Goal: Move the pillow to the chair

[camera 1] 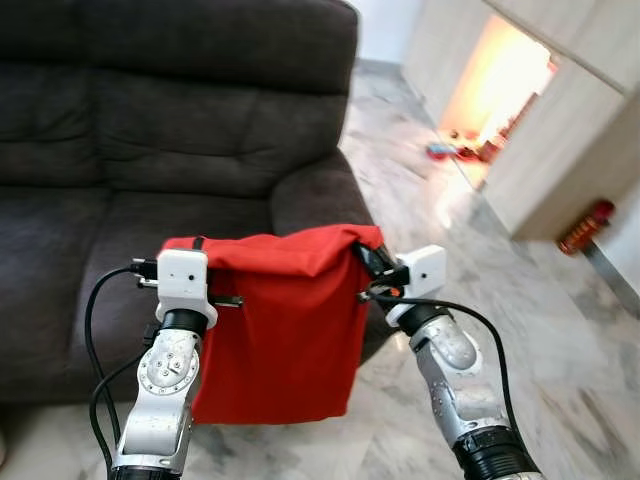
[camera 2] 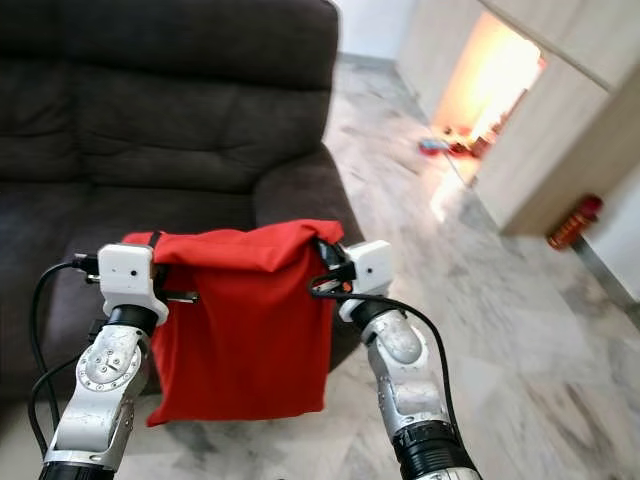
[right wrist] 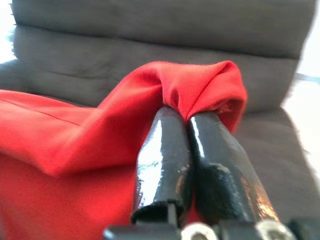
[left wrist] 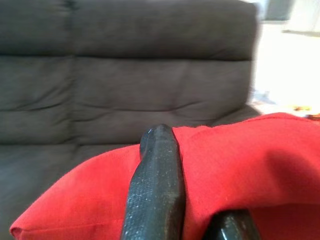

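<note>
Pillow-wise, the soft red fabric pillow (camera 1: 275, 330) is up in the air, hanging flat like a sheet between the two silver arms, just in front of the right armrest of the dark grey fabric sofa (camera 1: 150, 130). Its top edge is bunched and folded over where it's being held, and the rest droops straight down toward the pale marbled tile floor (camera 1: 520, 340), not touching it as far as I can see. The left end effector (left wrist: 175, 165) is up at the pillow's top left corner, its black fingers (left wrist: 156, 185) pressed together with red cloth squeezed between them, one finger lying on top of the fabric in the left wrist view. The right end effector (right wrist: 187, 125) has the top right corner, and the right wrist view shows it pretty clearly: both glossy black fingers are clamped tight side by side with a wad of red fabric pinched at their tips. Black cables loop off both wrists. Over on the far right there's a light wood cabinet wall (camera 1: 560, 150) with a brightly lit orange opening (camera 1: 495, 85) in it, some small blurry bits on the floor near that glow, and a red cylinder-shaped thing (camera 1: 586, 226) standing on the floor by the cabinet's near edge.
</note>
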